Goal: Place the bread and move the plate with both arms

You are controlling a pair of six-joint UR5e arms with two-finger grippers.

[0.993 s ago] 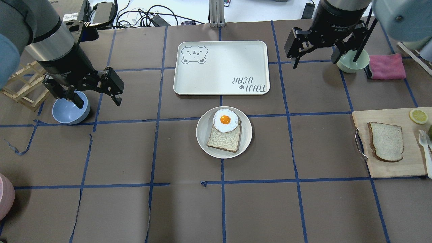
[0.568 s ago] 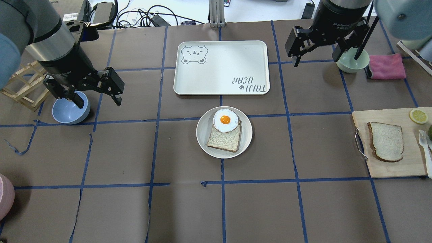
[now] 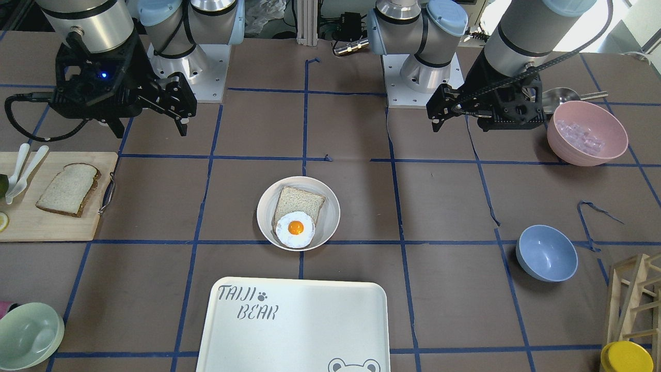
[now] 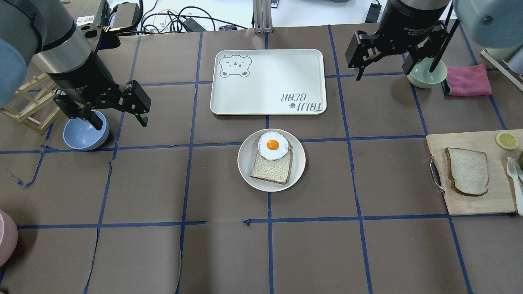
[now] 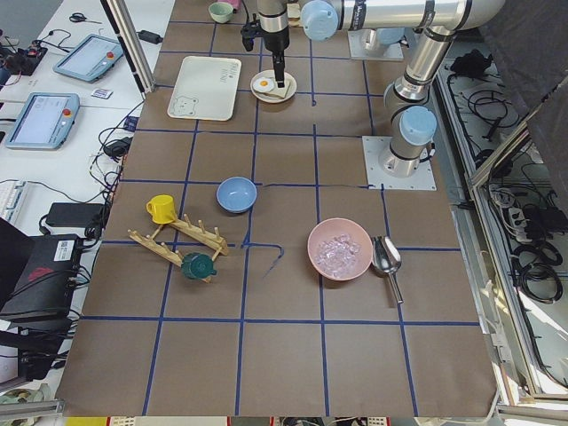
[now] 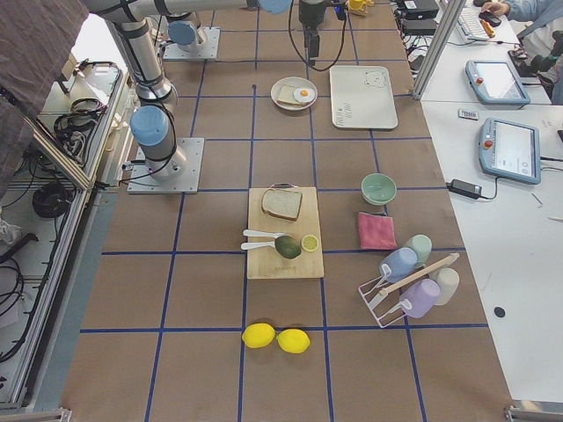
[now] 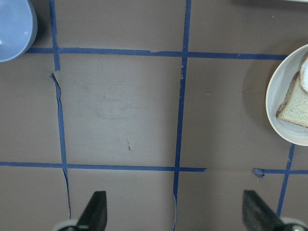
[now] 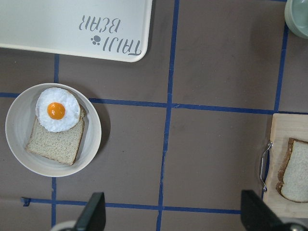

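The bread (image 4: 468, 171), a pale slice with a dark brown crust, lies on a wooden cutting board (image 4: 478, 204) at the right; it also shows in the front view (image 3: 68, 189). The cream plate (image 4: 245, 163) sits mid-table and holds a tan-edged slice topped with a fried egg (image 4: 273, 145). My left gripper (image 4: 119, 122) is open and empty, hovering beside a blue bowl, far left of the plate. My right gripper (image 4: 384, 75) is open and empty, high at the back right, well behind the bread. The right wrist view shows the plate (image 8: 17, 139) and the bread's edge (image 8: 294, 173).
The white TAIJI BEAR tray (image 4: 267, 81) lies behind the plate. A blue bowl (image 4: 83, 134) and a wooden rack (image 4: 28, 106) are at the left. A green bowl (image 4: 427, 75) and a pink cloth (image 4: 468, 80) are at the back right. A pink bowl (image 3: 587, 133) is near the left arm.
My right gripper has stayed in place. The left gripper has barely moved. Both stay open.
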